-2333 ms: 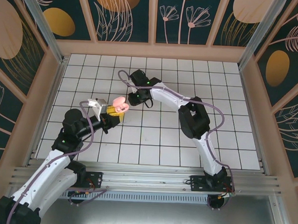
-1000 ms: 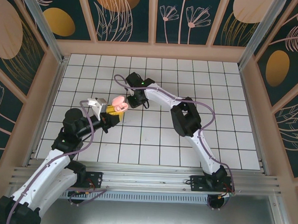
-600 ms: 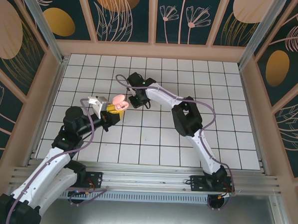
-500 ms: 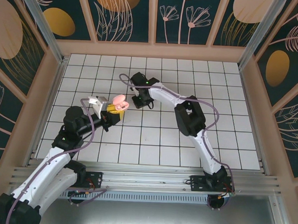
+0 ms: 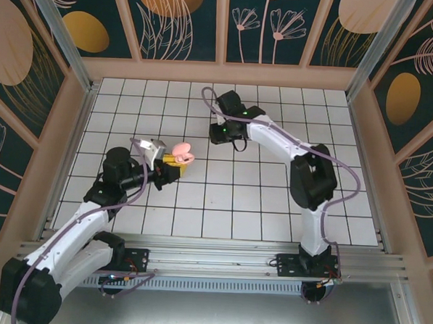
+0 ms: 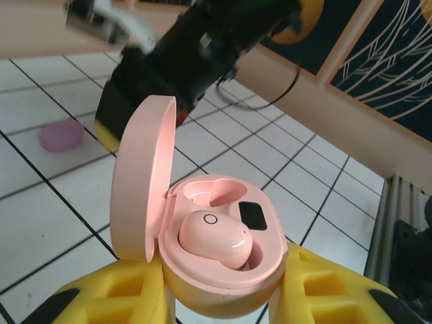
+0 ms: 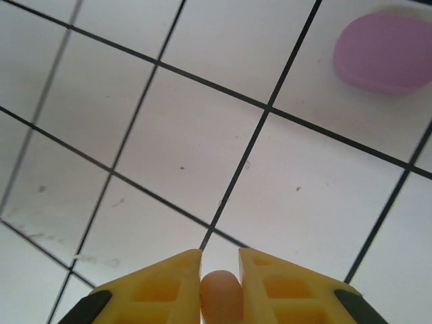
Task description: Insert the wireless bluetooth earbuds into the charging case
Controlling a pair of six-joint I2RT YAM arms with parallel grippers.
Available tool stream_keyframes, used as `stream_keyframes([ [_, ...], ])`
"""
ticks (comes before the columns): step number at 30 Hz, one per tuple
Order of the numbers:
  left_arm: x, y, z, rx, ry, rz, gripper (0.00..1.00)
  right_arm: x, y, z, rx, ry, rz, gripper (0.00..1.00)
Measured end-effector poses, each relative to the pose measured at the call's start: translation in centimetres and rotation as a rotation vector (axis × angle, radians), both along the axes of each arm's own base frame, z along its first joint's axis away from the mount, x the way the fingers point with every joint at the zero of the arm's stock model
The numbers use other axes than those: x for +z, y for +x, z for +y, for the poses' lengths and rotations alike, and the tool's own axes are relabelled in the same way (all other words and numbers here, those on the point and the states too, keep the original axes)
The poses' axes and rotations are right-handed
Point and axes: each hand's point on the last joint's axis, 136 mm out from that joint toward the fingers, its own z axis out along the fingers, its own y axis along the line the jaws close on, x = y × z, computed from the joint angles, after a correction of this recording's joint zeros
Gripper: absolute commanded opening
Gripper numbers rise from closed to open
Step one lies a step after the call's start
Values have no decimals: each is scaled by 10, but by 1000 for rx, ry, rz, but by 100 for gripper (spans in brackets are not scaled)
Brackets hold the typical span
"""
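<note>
My left gripper (image 6: 223, 307) is shut on the base of the pale pink charging case (image 6: 233, 270), gripper (image 5: 169, 168) and case (image 5: 181, 155) lifted above the tiles left of centre. The lid (image 6: 142, 182) stands open. One pink earbud (image 6: 212, 237) sits in the near socket, and the far socket (image 6: 209, 192) is empty. Farther back and to the right of the case, my right gripper (image 5: 221, 135) points down at the tiles. Its yellow fingers (image 7: 162, 287) pinch a second pink earbud (image 7: 220, 297); the right gripper (image 7: 220, 260) is shut on it.
A light purple earbud (image 7: 388, 54) case lies loose on the white tiled floor (image 7: 169, 135) ahead of my right gripper, and the same purple case shows beyond the case lid. Wooden walls (image 5: 221, 73) ring the floor.
My right arm has pulled away from the case, toward the back right, its fingers closing further on the pink earbud. My left arm has carried the open case slightly right.
</note>
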Motion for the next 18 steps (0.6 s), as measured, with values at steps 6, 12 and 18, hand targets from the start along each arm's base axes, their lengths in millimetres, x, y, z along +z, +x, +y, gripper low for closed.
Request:
stream_keyframes([
  [6,5,14,-11,-41,-12,5,18,49,-16,-22,-16,79,-64,19],
  [12,16,31,-24,-73,-35,-4,18,91,-36,-43,-36,143,-128,19],
  [18,23,37,-61,-163,-39,-8,18,141,-57,-71,-71,234,-212,19],
])
